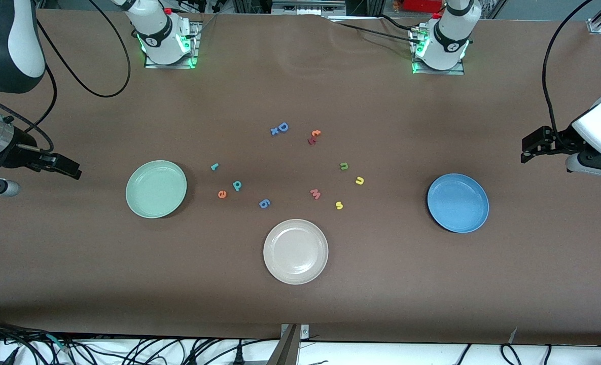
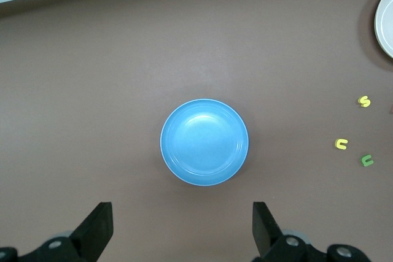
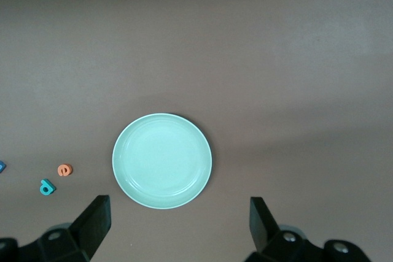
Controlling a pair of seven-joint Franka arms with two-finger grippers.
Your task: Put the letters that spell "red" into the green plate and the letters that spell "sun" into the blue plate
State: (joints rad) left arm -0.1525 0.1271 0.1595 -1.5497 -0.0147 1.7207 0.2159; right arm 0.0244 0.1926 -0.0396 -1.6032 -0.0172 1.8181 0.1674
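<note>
I see both claws wide open, holding nothing: left gripper [image 2: 182, 231] up over the table by the blue plate [image 1: 458, 203], right gripper [image 3: 178, 228] by the green plate [image 1: 156, 189], r [image 1: 214, 167] e [image 1: 222, 194] d [image 1: 237, 185] and s [image 1: 339, 205] u [image 1: 359, 180] n [image 1: 344, 166] loose on the table btwn the plates.

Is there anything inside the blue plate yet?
No. The blue plate holds nothing; its whole inside shows bare in the front and left wrist views. The yellow s, yellow u and green n lie on the table. Nothing covers the plate.
</note>
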